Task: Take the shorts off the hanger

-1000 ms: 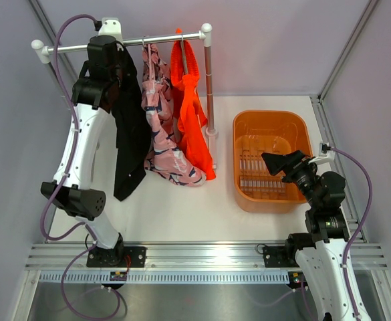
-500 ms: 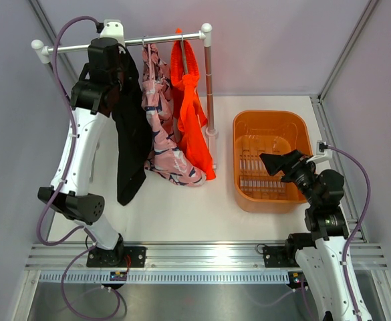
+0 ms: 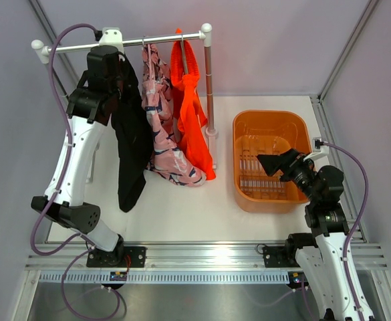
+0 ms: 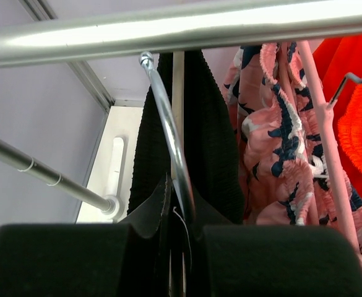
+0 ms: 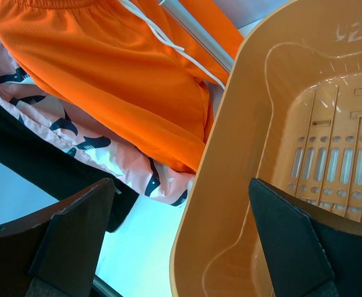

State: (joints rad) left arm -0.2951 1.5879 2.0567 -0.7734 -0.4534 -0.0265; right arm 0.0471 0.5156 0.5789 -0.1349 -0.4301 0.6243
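Left gripper [image 4: 182, 242]: closed at 11 o'clock on the surface [image 3: 182, 214], just under the rail [image 3: 162, 39]. It pinches only the wire hanger [image 4: 168, 136], not the black shorts.
Black shorts: on the hanger, leftmost on the rail, draping toward 6 o'clock.
Pink shorts [image 3: 162, 134]: touching the black pair at its 3 o'clock, on their own hanger.
Orange shorts [image 3: 194, 120]: next along at 3 o'clock, by the rack's right post.
Basket [image 3: 236, 154]: at 3 o'clock on the surface, well apart from the rack.
Right gripper [image 5: 181, 192]: jaws spread wide, holding nothing, over the basket's rim.
Risk, hanger: with wire inside your grip, a pull likely drags hanger and cloth together, so the shorts never come free.
Risk, neighbours: pulling toward 3 o'clock may snag the pink pair.
Risk, rack: a hard tug toward 6 o'clock could tip the rack.
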